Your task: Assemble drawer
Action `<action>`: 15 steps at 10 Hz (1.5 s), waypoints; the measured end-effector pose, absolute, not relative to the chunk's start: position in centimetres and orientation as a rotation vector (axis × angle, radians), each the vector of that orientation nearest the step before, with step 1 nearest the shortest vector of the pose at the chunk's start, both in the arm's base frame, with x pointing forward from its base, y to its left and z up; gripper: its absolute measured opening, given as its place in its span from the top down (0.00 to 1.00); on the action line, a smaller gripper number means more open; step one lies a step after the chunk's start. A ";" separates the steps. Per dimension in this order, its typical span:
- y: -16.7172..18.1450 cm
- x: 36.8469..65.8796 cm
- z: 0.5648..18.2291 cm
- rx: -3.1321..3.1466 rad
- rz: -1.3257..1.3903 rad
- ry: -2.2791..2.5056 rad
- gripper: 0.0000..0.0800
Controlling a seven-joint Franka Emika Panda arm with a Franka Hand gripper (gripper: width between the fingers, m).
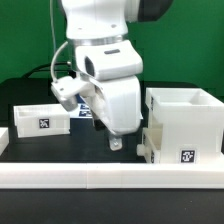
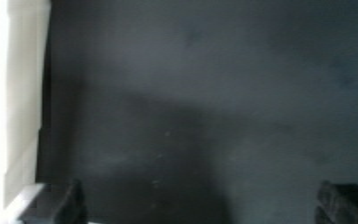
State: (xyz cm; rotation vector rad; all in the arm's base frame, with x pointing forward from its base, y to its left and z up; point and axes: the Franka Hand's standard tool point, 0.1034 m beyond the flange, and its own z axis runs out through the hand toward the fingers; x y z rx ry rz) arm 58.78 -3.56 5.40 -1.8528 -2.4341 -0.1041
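Between the shallow white plastic tray (image 1: 42, 118) and tall square white plastic housing (image 1: 188, 120), the pincer (image 1: 115, 143) hangs wide apart, empty, over the black tabletop (image 1: 45, 148).

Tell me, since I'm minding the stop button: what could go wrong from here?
1. The gripper hangs low, close beside the housing. A sideways swing toward the exterior view's right could knock it askew.
2. The wrist view shows only bare table between the open fingers. Closing here would likely grasp nothing.
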 end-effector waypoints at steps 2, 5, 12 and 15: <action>-5.8 56.5 7.1 -1.946 -0.149 -2.448 0.19; -6.6 52.5 7.1 -2.076 -0.195 -2.409 0.19; -10.1 49.1 7.7 -2.262 -0.218 -2.295 0.19; -10.7 48.2 7.5 -2.322 -0.221 -2.234 0.19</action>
